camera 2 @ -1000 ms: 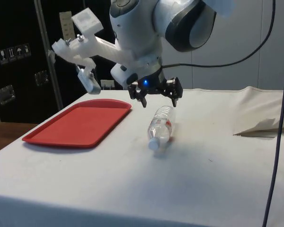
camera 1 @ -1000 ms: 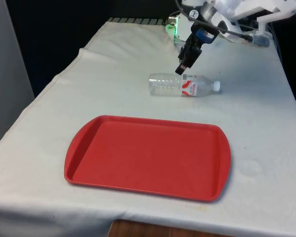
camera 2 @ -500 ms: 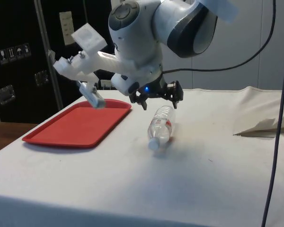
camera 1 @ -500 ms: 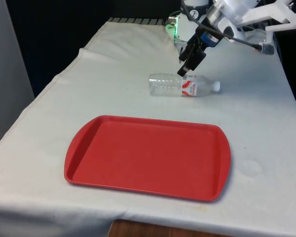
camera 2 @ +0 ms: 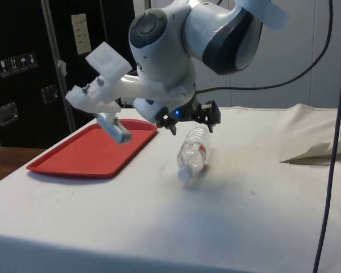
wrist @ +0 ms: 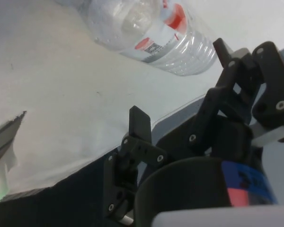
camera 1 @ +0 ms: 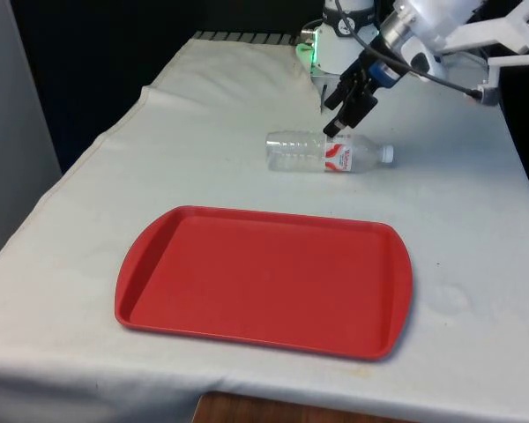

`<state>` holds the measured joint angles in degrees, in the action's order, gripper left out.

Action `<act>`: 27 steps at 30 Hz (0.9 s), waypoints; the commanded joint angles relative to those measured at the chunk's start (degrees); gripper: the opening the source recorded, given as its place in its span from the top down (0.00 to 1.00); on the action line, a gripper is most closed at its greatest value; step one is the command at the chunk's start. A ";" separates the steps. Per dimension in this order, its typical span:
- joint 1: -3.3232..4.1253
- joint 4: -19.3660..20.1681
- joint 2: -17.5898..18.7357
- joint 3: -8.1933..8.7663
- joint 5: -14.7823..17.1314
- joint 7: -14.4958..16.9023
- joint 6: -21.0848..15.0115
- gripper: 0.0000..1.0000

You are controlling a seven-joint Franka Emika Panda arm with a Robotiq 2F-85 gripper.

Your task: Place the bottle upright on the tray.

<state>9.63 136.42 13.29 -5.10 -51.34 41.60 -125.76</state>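
Risk sits mainly with the clear plastic water bottle [camera 1: 328, 152], lying on its side on the white cloth in the upper middle of the front view, cap toward that view's right: being round, it may roll off if one finger touches first. The gripper [camera 1: 345, 113] hangs tilted just above its labelled middle, fingers spread apart and holding nothing. The red tray [camera 1: 264, 280] lies well apart in the lower centre, with bare cloth between. The table's edge at the front view's right looks nearer the cap, so less room lies that way.
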 commanded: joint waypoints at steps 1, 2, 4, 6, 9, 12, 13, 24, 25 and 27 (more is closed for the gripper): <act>0.46 -0.17 0.23 -0.23 -1.09 -1.20 0.86 0.00; 0.34 -0.17 0.29 -0.46 -1.20 -1.32 1.09 0.00; 0.00 -0.17 0.29 -0.69 -1.09 -1.09 1.03 0.00; -0.06 -0.17 0.29 -0.74 -0.97 -1.03 1.03 0.00; -0.11 -0.17 0.29 -0.80 -0.86 -1.03 1.03 0.00; -0.11 -0.11 0.34 -0.80 -0.80 -1.03 0.97 0.00; -0.11 -0.11 0.46 -0.80 -0.80 -1.09 0.80 0.00; -0.17 -0.80 2.35 -0.92 -0.34 -2.69 0.06 0.00; -0.17 -0.92 2.58 -0.92 -0.34 -2.81 0.11 0.00; -0.17 -0.92 2.64 -0.97 -0.57 -2.86 0.23 0.00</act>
<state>9.45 135.50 15.93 -6.07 -51.91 38.73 -125.54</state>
